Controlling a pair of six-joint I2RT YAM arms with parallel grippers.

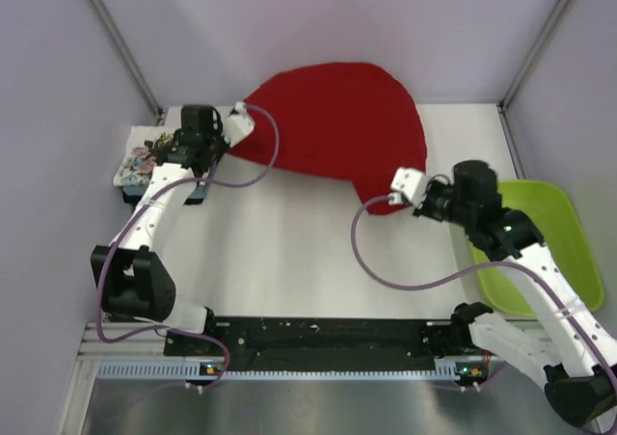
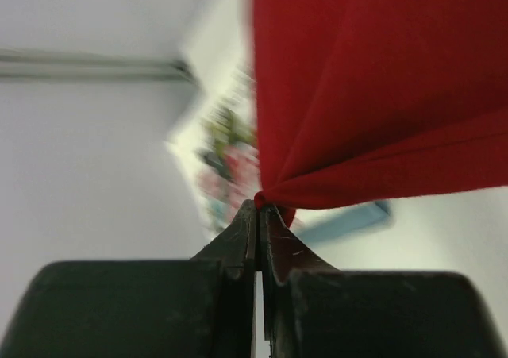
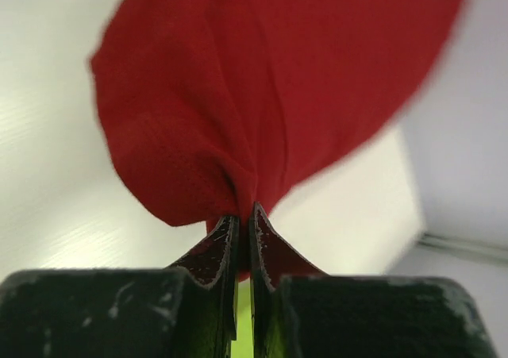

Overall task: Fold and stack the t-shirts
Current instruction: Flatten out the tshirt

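Note:
The deep red t-shirt [image 1: 337, 117] hangs spread between both grippers over the back of the white table, its top bulging against the back wall. My left gripper [image 1: 234, 124] is shut on its left corner; in the left wrist view the red cloth [image 2: 373, 96] is pinched at the gripper [image 2: 259, 207]. My right gripper [image 1: 393, 199] is shut on the shirt's lower right corner; the right wrist view shows the cloth [image 3: 262, 88] bunched at the gripper [image 3: 244, 211]. A folded white floral t-shirt [image 1: 137, 162] lies on a stack at the far left, blurred in the left wrist view [image 2: 226, 148].
A lime-green plastic tray [image 1: 569, 242] sits at the right edge, beside my right arm. A light blue cloth edge [image 2: 349, 219] shows under the floral shirt. Grey walls and metal posts close in the back and sides.

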